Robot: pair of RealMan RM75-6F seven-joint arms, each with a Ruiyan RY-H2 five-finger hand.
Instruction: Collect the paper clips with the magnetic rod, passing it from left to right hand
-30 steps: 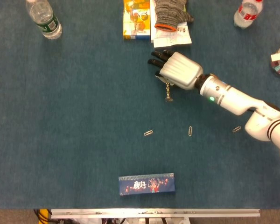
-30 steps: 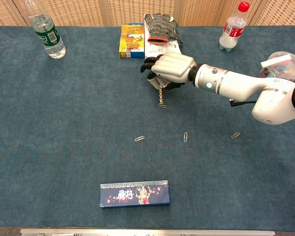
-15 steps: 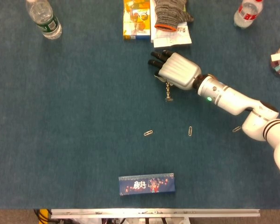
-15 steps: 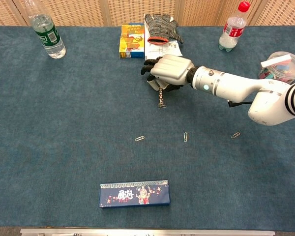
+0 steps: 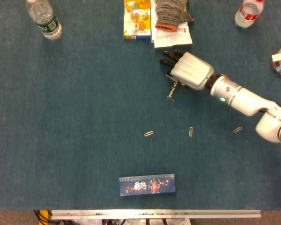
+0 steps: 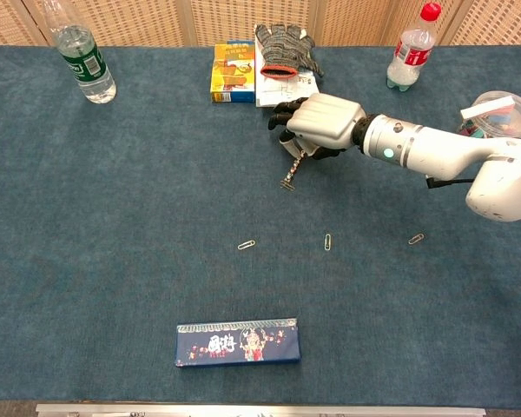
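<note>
My right hand [image 5: 189,70] [image 6: 323,126] hovers over the upper middle of the blue table, palm down, gripping a thin magnetic rod [image 5: 173,88] [image 6: 293,168]. The rod slants down and to the left from under the fingers. A small bunch of paper clips [image 5: 170,98] [image 6: 286,185] clings to its lower tip, close to the cloth. Three loose paper clips lie nearer the front: one [image 5: 149,133] [image 6: 247,245] on the left, one [image 5: 191,131] [image 6: 327,242] in the middle, one [image 5: 237,130] [image 6: 416,238] on the right. Neither view shows my left hand.
A blue printed box [image 5: 147,184] lies near the front edge. At the back are a water bottle [image 5: 44,18], an orange carton [image 5: 136,18], a grey glove [image 5: 172,11] on paper, and a red-capped bottle [image 5: 248,13]. A clear tub [image 6: 499,115] stands far right.
My right hand has shifted to the right and slightly back. The rod now leans instead of hanging straight, while its clip-laden tip stays over nearly the same spot.
</note>
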